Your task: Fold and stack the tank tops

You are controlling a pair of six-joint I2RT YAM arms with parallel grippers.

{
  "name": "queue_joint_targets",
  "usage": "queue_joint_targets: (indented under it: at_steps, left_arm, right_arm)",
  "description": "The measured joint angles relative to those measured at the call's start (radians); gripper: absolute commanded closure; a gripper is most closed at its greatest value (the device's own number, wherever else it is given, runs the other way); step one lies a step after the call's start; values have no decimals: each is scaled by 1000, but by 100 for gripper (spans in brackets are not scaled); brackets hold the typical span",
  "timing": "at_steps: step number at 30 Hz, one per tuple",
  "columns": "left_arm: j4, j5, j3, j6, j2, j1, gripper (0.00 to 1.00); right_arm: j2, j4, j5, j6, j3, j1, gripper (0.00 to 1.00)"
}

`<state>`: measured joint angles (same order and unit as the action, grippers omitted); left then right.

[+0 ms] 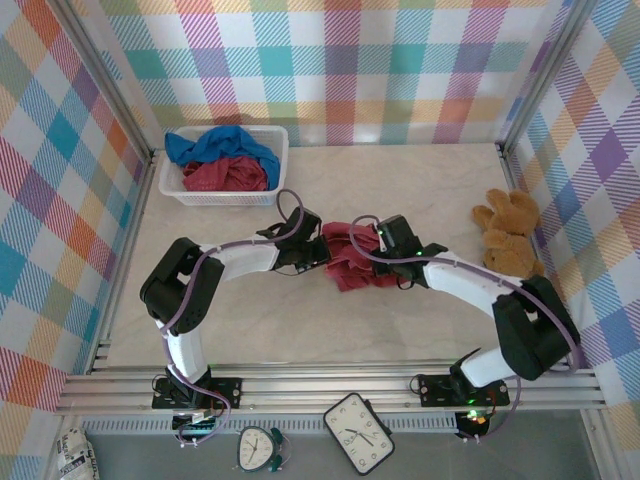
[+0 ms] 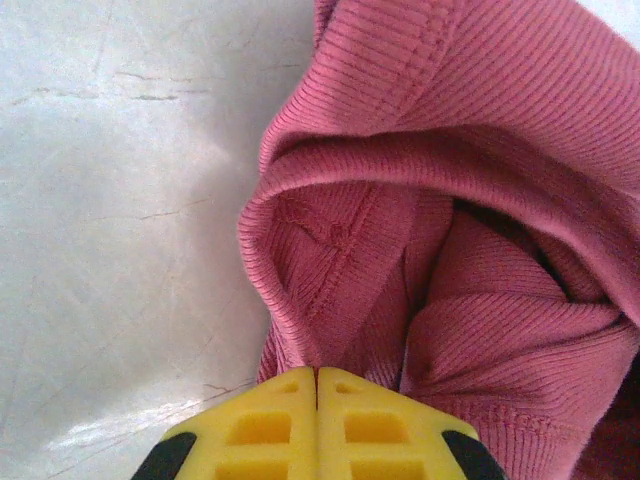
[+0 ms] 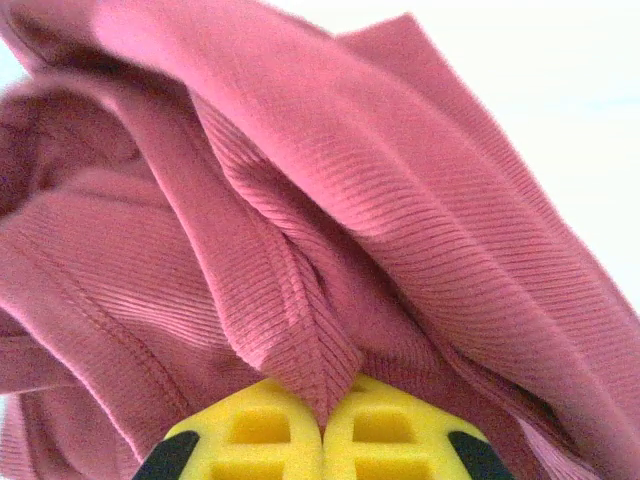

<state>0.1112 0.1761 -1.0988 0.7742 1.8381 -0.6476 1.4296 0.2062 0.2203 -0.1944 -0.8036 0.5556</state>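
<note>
A dark red ribbed tank top (image 1: pixel 350 262) lies crumpled in the middle of the table between my two grippers. My left gripper (image 1: pixel 318 250) is at its left side, and its yellow fingers (image 2: pixel 260 425) are shut, with a hem of the dark red tank top (image 2: pixel 450 180) running into the seam between them (image 2: pixel 317 372). My right gripper (image 1: pixel 380 243) is at the top's right side, shut (image 3: pixel 322 402) on a raised fold of the same cloth (image 3: pixel 300 330). A bright blue tank top (image 1: pixel 215 143) and another dark red one (image 1: pixel 228 176) lie bunched in the basket.
The white mesh basket (image 1: pixel 283 140) stands at the back left of the table. A brown teddy bear (image 1: pixel 510 235) sits by the right wall. Checked walls close in three sides. Two clocks (image 1: pixel 358 432) lie below the front rail.
</note>
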Motion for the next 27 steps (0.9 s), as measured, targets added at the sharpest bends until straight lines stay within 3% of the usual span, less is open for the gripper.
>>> queue_joint_targets:
  at_steps: [5, 13, 21, 27]
  left_arm:
    - [145, -92, -68, -86, -27, 0, 100]
    - [441, -394, -291, -263, -191, 0, 100]
    - [599, -621, -595, -463, -231, 0, 100]
    - [647, -744, -820, -635, -248, 0, 100]
  right_arm:
    - [-122, 40, 0, 6, 0, -40, 99]
    - [-312, 85, -67, 82, -91, -102, 99]
    - [-324, 108, -203, 244, -425, -118, 99]
    - [-272, 138, -406, 337, -646, -118, 99]
